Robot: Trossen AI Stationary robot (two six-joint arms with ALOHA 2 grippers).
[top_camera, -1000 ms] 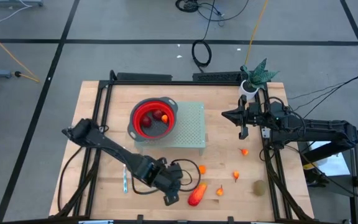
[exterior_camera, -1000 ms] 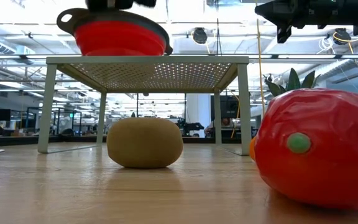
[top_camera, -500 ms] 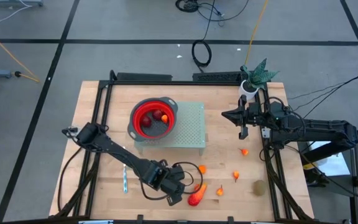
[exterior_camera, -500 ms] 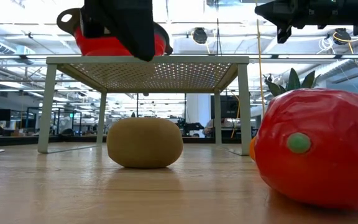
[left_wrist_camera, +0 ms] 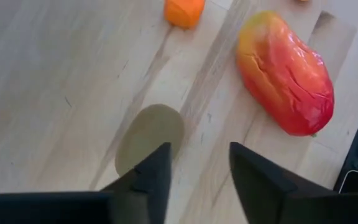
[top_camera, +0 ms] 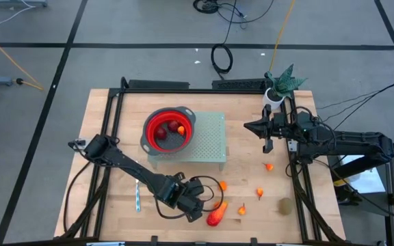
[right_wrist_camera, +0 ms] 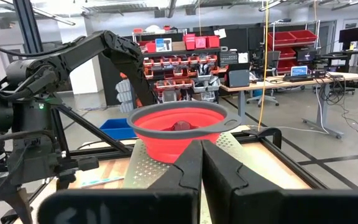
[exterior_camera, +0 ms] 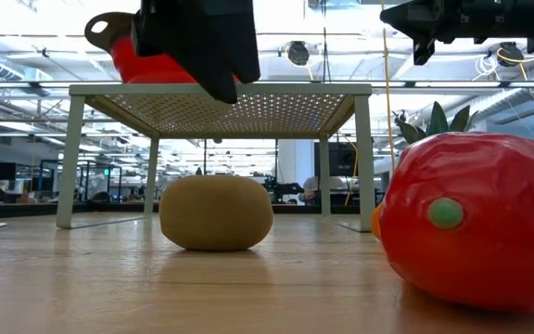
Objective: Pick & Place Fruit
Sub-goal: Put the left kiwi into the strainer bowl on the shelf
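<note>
Brown-green fruit [left_wrist_camera: 150,135] partly behind left gripper [left_wrist_camera: 194,171]

My left end effector [left_wrist_camera: 194,177] hangs low over the worktop, fingers parted, empty. My right end effector [right_wrist_camera: 201,165] waits raised at the right side, fingers together.

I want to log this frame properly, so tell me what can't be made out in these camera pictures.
- High view: the left gripper has its fingers too small to read.
- Low view: the red bowl is partly blocked by the left arm, contents unseen.
- Right wrist view: the fruit inside the bowl is mostly below the rim.
- Low view: the red-orange fruit is cut by the edge.
</note>
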